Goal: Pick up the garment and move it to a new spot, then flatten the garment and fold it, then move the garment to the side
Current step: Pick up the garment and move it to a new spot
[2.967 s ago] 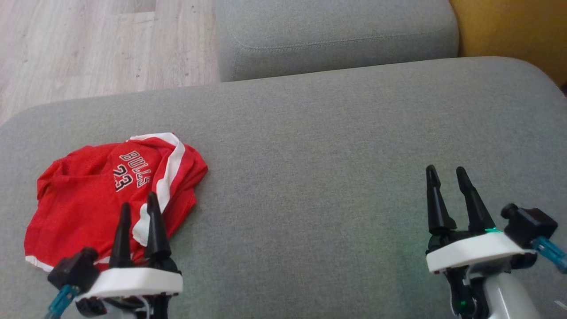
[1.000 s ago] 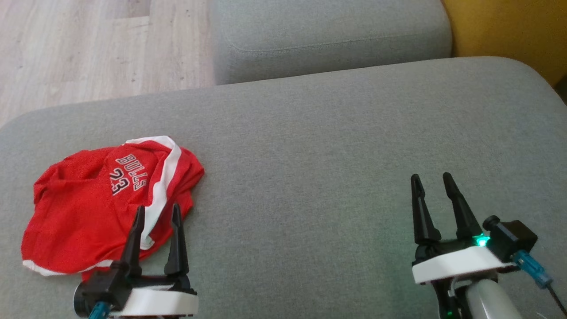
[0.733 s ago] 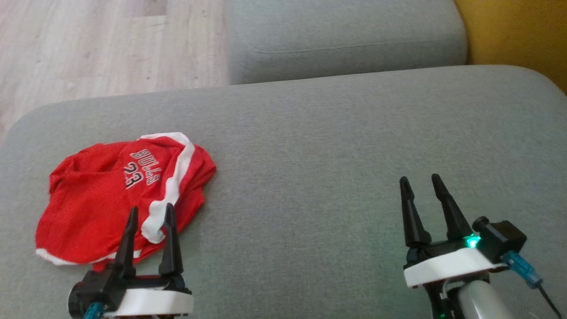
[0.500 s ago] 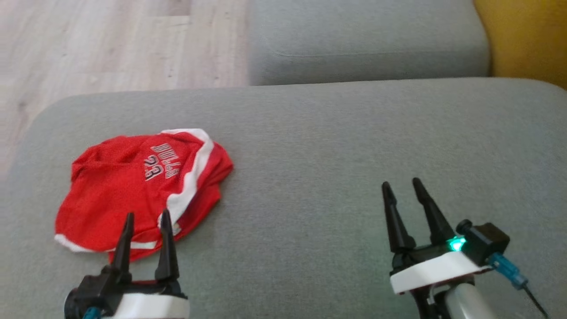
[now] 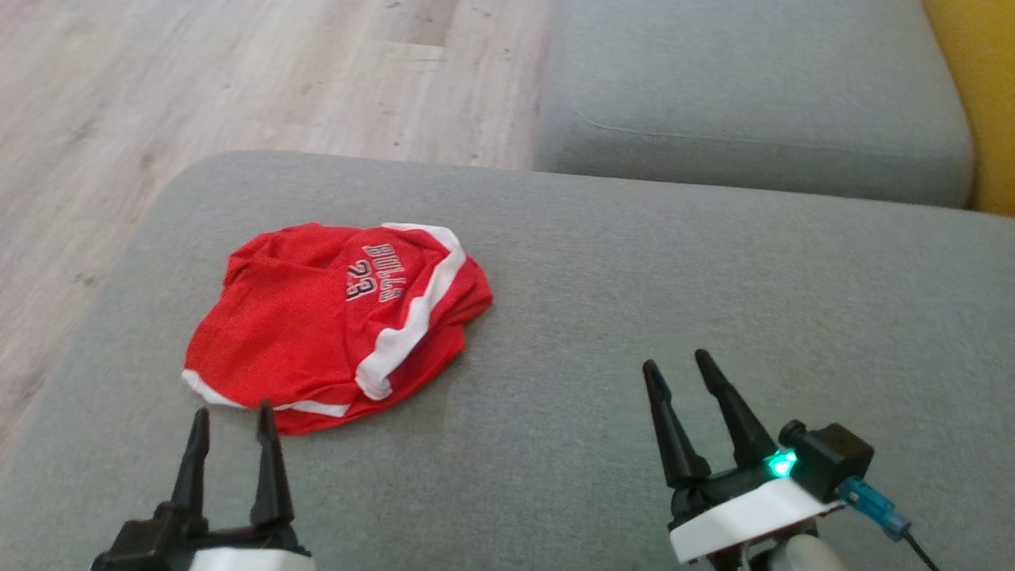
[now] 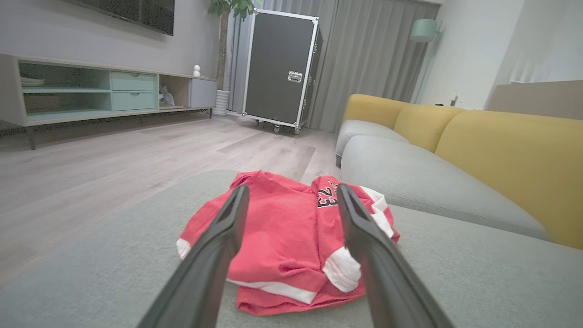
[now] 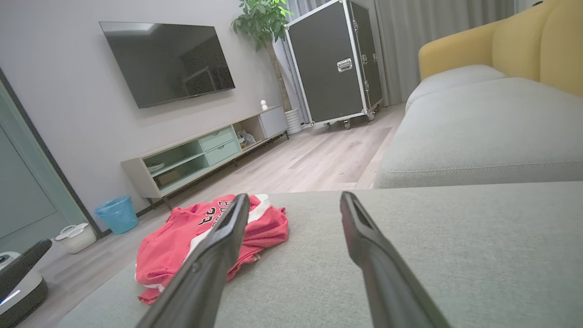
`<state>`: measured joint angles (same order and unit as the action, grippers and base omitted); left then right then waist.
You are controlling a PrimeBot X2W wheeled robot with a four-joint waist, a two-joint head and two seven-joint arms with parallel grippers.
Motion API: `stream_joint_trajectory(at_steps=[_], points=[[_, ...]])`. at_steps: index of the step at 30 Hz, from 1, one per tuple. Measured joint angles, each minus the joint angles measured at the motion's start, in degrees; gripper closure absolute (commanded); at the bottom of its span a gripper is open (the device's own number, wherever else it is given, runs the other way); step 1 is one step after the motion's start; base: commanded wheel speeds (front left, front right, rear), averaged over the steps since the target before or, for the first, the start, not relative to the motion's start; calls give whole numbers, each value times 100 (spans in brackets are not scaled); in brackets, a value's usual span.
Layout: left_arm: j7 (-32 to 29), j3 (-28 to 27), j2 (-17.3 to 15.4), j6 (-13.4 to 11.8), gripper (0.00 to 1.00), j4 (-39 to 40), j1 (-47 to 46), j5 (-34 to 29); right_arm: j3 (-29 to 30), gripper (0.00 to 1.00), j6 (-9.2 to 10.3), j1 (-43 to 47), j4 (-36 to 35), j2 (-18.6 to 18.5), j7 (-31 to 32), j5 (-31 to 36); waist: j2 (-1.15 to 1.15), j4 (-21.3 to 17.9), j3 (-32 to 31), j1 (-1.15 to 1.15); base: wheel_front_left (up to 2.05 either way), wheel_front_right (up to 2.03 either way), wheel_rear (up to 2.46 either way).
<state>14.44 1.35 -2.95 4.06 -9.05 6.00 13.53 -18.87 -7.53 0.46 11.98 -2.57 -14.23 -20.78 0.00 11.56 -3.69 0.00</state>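
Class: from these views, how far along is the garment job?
Done: nothing; the red garment lies crumpled on the grey cushion. In hand: the open left gripper points at its near edge; the right gripper is open, empty. Left: picking up, moving, flattening, folding, setting aside.

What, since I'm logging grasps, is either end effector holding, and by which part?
Nothing. The left end effector and right end effector are both open and empty; the red jersey lies loose on the grey cushion.

Crumpled red jersey [image 5: 333, 317] sits left on the grey fabric sofa cushion [image 5: 714, 301]; left tool [image 5: 231, 412] just near of it, right tool [image 5: 676, 361] well right.
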Motion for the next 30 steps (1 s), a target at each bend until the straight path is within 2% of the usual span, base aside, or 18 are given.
stream_joint_trajectory(at_steps=[6,11,14,19,25,28,30], points=[[0,-199,-2,59,0,-5,131,-43,-202,0,0,26,0,0,0,-89,0,200,-20,0,0,0,0],[1,-283,-10,157,0,-59,121,-275,-249,0,0,24,-1,0,0,-89,0,190,54,0,0,0,0],[0,-166,-133,243,0,-237,-24,-397,-246,0,0,21,-5,-1,0,-89,0,136,140,0,0,0,0],[-212,736,-694,309,0,-829,-866,-446,-140,0,0,-13,-15,-2,0,-81,0,22,388,0,0,0,0],[-1155,2432,-1395,353,0,-1060,-2089,480,-34,0,0,-245,-25,-3,0,-80,0,-158,724,1,0,0,0],[-1444,2882,-1664,353,0,-1161,-2465,892,-3,0,0,-358,-42,-4,-1,-80,0,-270,888,1,0,0,0],[-1553,3019,-1778,353,0,-1323,-2680,924,20,0,0,-405,-53,-5,-7,-80,0,-347,987,1,0,0,0]])
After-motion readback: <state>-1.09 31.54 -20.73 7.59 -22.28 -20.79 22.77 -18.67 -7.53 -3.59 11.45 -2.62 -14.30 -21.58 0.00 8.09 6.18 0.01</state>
